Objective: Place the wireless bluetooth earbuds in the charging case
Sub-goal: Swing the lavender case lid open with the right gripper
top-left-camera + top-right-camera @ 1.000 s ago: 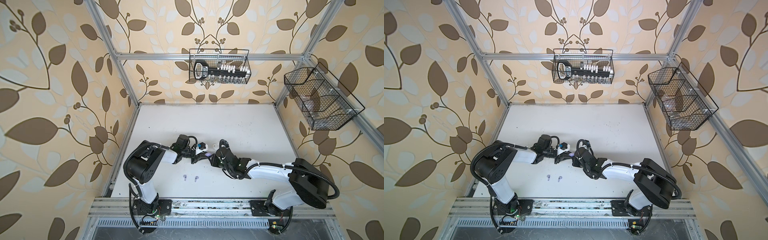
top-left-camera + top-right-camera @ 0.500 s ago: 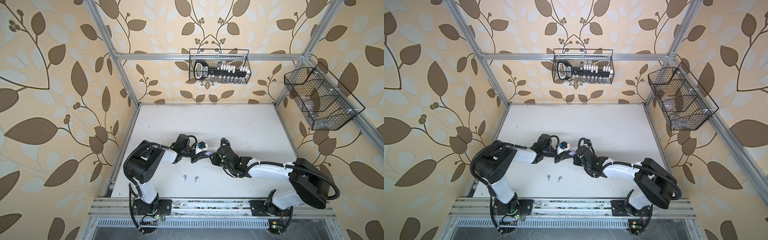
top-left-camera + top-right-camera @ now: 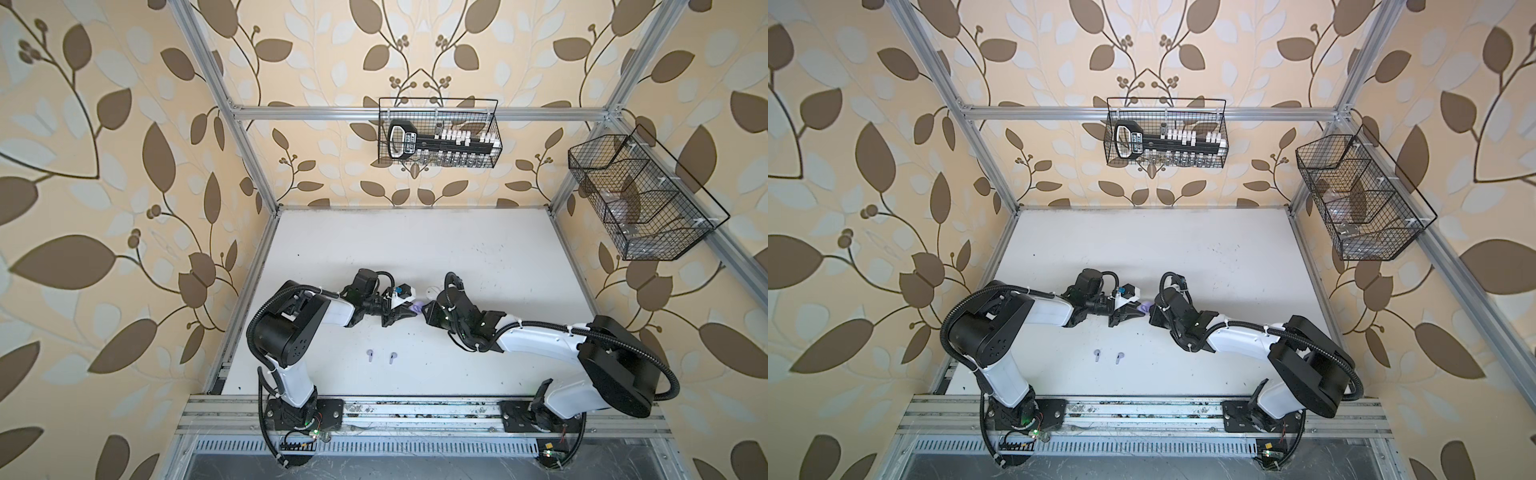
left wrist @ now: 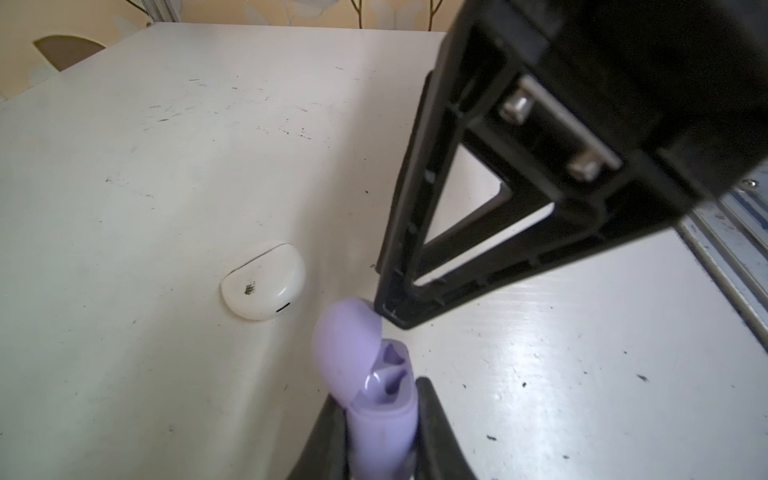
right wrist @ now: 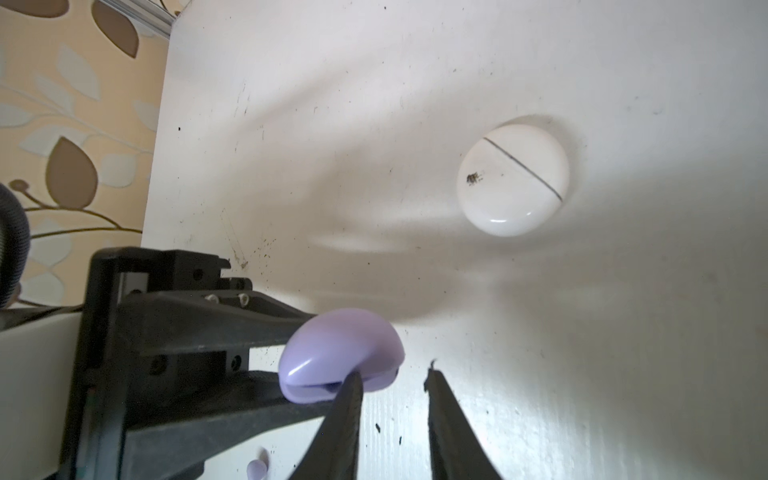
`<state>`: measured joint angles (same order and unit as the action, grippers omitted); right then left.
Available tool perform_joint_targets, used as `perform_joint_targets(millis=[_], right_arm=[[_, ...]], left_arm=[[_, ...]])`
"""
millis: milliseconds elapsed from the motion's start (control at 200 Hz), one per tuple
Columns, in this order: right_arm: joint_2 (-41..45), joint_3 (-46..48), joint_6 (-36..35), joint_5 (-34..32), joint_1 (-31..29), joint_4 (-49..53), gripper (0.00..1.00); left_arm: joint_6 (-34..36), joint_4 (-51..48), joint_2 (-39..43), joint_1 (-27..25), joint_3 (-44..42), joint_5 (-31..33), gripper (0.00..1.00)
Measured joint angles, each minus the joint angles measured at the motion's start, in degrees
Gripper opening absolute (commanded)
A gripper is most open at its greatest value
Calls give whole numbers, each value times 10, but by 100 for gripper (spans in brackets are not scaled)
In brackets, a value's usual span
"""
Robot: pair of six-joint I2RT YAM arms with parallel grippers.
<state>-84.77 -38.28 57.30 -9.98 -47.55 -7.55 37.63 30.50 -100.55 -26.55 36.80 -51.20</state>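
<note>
- I see a matte white table (image 3: 415,249), scuffed and flecked with dark specks. It is enclosed by leaf-patterned walls and a bare aluminium frame.
- The lavender charging case (image 4: 382,419) is a smooth, rounded plastic puck. Its domed lid stands hinged open, and two moulded wells show inside.
- The left gripper (image 4: 380,409) pinches this case by its body, with one black finger pressed against each side. In both top views it holds the case near the middle of the table.
- The right gripper (image 5: 392,374) has its fingers narrowly spread with nothing between them. One fingertip meets the rim of the open lid.
- Of the wireless bluetooth earbuds (image 3: 369,354), I make out two lavender ones, tiny and stemmed. They lie side by side on the table towards the front rail, well apart from both grippers.
- A glossy white case (image 5: 513,180), closed and marked with a dark smudge, lies just beyond the grippers.
- A back wire basket (image 3: 436,100) and a side wire basket (image 3: 598,166), both black mesh, hang on the frame.
</note>
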Motion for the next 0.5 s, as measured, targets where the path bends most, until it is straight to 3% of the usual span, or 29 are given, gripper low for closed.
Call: perform_joint_targets(millis=[365,500], right_arm=[[2,-3,-5,-5,0,7,29],[18,-21,-11,-26,-21,42,36]], left_arm=[[2,1,0,0,0,-11,0],[0,2,0,0,0,-13,0]])
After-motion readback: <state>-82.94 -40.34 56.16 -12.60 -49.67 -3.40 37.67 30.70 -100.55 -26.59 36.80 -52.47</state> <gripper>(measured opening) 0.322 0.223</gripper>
